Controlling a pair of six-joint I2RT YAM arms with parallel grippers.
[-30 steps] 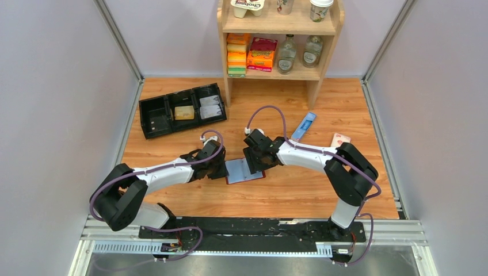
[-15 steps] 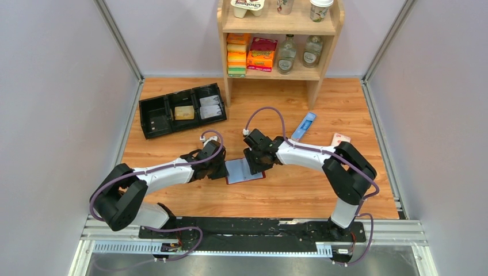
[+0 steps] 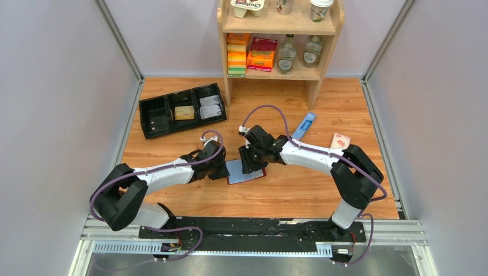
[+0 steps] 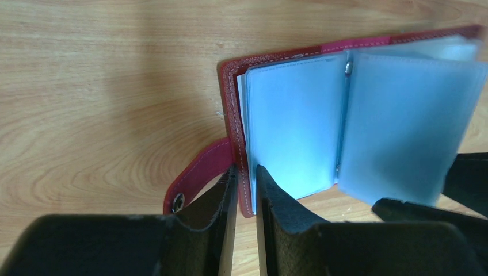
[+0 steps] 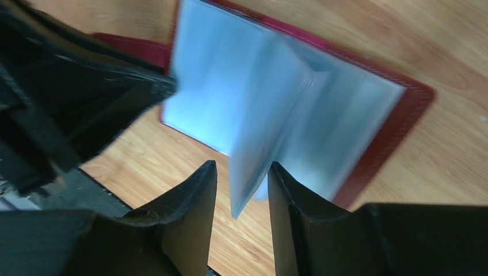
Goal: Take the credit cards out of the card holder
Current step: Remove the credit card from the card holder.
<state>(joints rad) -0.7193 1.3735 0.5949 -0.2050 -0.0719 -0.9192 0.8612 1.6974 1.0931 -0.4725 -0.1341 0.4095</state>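
1. Left gripper point(image 4: 244, 172) pinches the cover edge of the open maroon leather-like folding card holder point(image 4: 227, 80), flat on the wooden table point(image 3: 299, 190).
2. Right gripper point(image 5: 241, 167), jaws part-spread, straddles one pale blue-grey clear sleeve point(image 5: 253, 121), unclamped.
3. No credit cards discernible in the sleeves; extraction judged outstanding.

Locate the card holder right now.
In the top view, the card holder lies open on the table between the left tool and right tool, before the shelf.

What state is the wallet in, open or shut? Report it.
Open. The wallet lies spread, blue sleeves up; the left gripper pinches its red edge, and one sleeve stands inside the right gripper.
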